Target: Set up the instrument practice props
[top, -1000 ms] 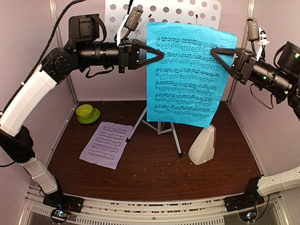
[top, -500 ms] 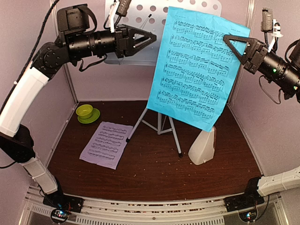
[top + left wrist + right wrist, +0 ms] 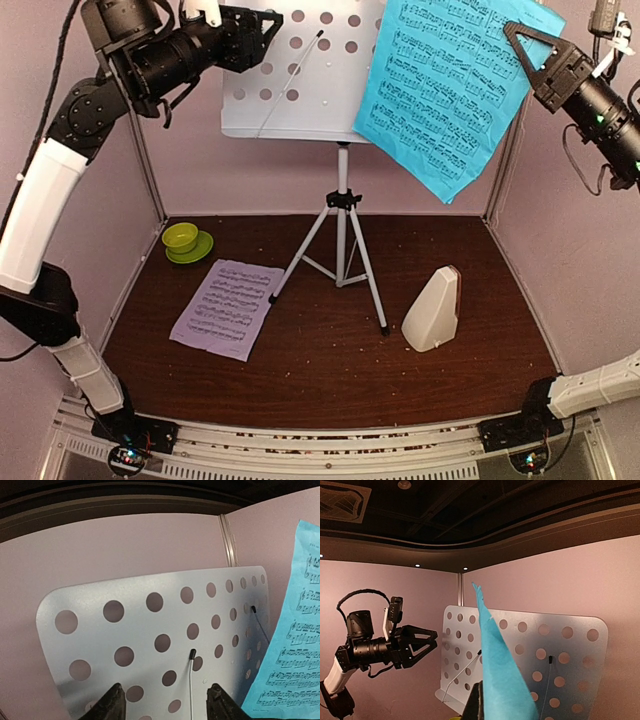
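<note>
Now the blue sheet (image 3: 450, 90) is clamped in the right gripper (image 3: 512, 30), high before the stand's (image 3: 300, 90) upper right corner, not yet on it. It is best lowered flat against the stand onto its bottom lip (image 3: 290, 134), then released. The left gripper (image 3: 165, 694) is spread wide, empty, before the stand. Counted: one stand, two sheets, the lilac sheet (image 3: 225, 305) left of the stand's legs, one metronome (image 3: 433, 312), one bowl (image 3: 181, 236), one saucer (image 3: 196, 252).

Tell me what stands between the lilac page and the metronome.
The music stand's silver tripod, its legs spread between the lilac page and the cream metronome; the top external view shows it.
</note>
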`<state>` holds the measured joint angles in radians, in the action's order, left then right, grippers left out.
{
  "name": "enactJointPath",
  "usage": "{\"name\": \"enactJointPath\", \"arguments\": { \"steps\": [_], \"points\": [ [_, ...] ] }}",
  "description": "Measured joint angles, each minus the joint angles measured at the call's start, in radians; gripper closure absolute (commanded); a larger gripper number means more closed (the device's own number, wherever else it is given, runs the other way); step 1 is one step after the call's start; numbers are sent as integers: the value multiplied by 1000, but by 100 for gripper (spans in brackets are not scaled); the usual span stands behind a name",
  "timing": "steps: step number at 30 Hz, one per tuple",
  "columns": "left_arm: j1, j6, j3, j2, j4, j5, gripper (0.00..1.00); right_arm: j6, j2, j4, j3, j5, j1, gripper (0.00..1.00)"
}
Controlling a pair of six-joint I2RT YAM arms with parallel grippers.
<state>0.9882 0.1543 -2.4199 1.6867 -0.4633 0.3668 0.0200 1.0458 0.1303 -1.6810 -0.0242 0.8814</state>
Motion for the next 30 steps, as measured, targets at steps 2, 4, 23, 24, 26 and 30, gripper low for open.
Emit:
{"name": "enactJointPath", "arguments": {
  "steps": [2,4,23,24,26,30],
  "points": [
    [0,35,-27,42,-11,32,41,24,16,-17,-10,7,0,100],
    [0,58,-28,74,-27,48,40,48,37,-34,-26,16,0,100],
    [0,136,-28,143,-87,168,58,172,142,-117,-116,34,-8,100],
    [0,137,-28,144,-87,171,59,175,145,-122,-116,34,-9,100],
    [0,140,-28,149,-87,174,64,182,150,-127,-116,34,-9,100],
    [0,148,-28,161,-86,179,74,195,164,-129,-117,34,-10,100]
  ]
}}
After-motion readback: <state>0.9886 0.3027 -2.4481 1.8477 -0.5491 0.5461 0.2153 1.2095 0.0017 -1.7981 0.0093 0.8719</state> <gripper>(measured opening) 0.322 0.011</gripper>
